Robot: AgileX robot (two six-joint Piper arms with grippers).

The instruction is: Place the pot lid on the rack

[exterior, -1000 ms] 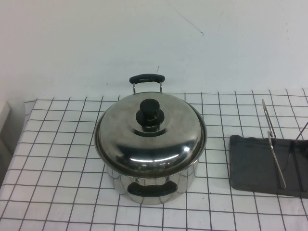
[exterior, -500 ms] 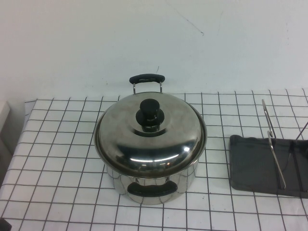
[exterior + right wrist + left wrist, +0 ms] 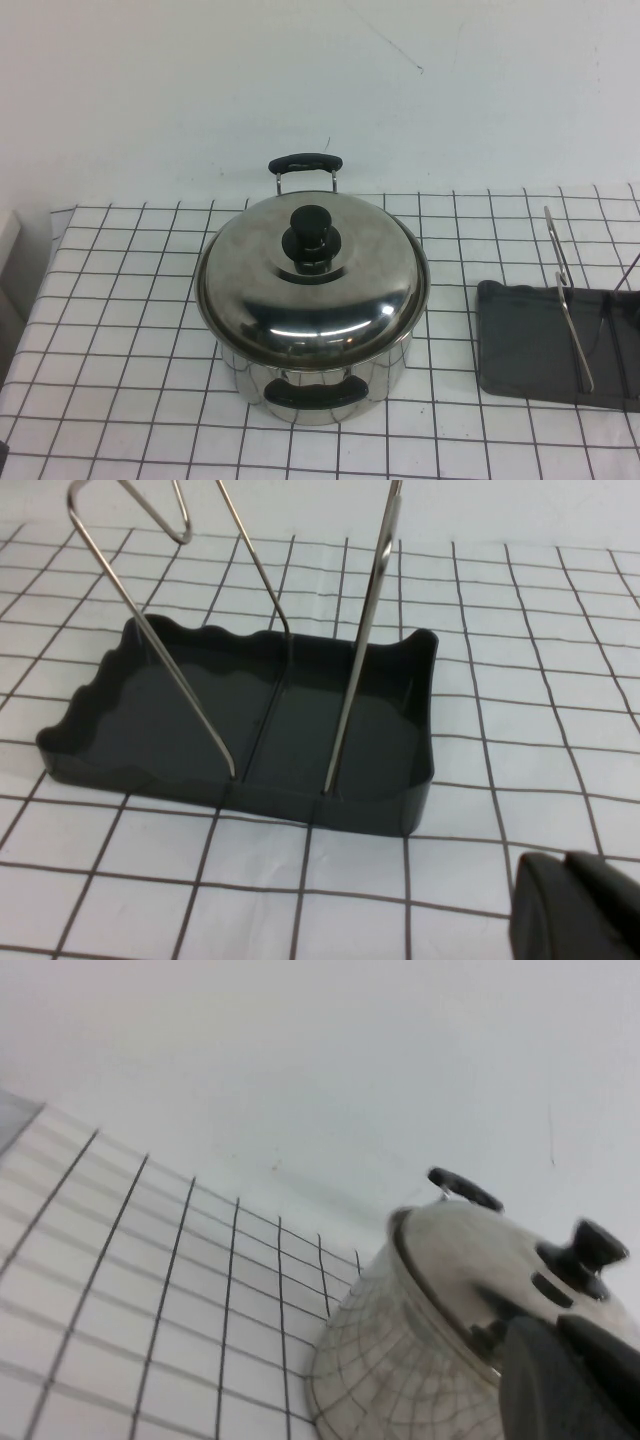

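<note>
On the desk (image 3: 120, 330), covered by a white cloth ruled in thin black squares, the pot lid (image 3: 312, 275) sits closed over a deep polished steel pot (image 3: 320, 385) near the middle — a broad, shallow dome of mirror-bright stainless steel with a round black knob (image 3: 310, 232) at its centre. The pot carries two black handles, one on its near side and one on its far side. To the right, well apart from the pot, stands the rack (image 3: 555, 340): thin silver wire uprights rising from a dark grey rectangular plastic tray with a wavy rim. The left end effector (image 3: 570, 1380) shows only as a dark blurred shape close beside the pot; the right end effector (image 3: 575, 905) likewise sits just near the tray — both are closed.
</note>
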